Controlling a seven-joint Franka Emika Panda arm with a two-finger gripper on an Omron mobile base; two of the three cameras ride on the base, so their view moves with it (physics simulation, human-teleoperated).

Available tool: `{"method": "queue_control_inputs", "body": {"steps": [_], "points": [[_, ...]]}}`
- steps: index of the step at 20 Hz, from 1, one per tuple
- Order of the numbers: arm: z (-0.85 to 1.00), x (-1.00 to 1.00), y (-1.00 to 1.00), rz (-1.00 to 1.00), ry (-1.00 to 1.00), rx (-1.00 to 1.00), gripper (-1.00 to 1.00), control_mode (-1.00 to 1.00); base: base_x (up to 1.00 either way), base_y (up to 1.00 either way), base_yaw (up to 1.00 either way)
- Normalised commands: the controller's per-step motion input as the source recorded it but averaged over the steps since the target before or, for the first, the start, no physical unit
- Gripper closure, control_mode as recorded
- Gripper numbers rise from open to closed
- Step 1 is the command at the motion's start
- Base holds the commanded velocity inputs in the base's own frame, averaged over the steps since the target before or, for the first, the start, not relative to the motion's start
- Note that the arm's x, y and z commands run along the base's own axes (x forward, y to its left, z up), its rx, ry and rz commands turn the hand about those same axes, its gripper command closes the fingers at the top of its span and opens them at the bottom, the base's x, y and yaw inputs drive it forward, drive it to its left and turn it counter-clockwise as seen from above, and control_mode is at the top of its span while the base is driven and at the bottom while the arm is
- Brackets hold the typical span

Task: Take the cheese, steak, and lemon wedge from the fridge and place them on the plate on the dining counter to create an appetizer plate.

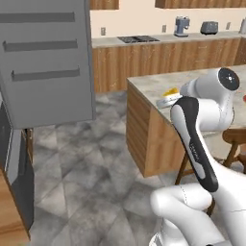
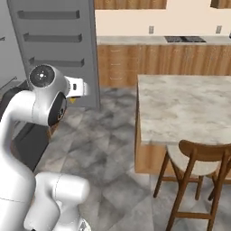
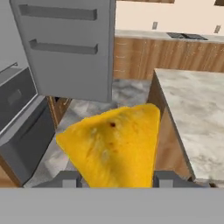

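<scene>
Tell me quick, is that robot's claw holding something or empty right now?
Gripper: closed on the cheese, the yellow wedge sitting between its two fingertips.

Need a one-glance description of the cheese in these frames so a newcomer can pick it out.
Start at the tall grey fridge door on the left and the beige marbled dining counter on the right. Between them, above the grey floor, the pincer is shut on the cheese. It is a yellow-orange wedge, speckled, the only bright thing in the hand view.

One cheese [image 3: 114, 144], several stools [image 2: 198, 162].
</scene>
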Motion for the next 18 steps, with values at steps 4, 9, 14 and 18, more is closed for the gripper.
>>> {"method": "queue_control_inputs", "body": {"steps": [4, 9, 14, 18], "points": [[0.0, 0.0, 0.0, 0.0, 0.0, 0.0, 1.0, 1.0, -0.17, -0.78, -0.26], [0.0, 0.0, 0.0, 0.0, 0.0, 0.0, 1.0, 1.0, -0.01, -0.97, -0.18], [0.0, 0.0, 0.0, 0.0, 0.0, 0.0, 1.0, 1.0, -0.46, -0.97, -0.14], [0.0, 0.0, 0.0, 0.0, 0.0, 0.0, 1.0, 1.0, -0.75, -0.86, -0.14]]}}
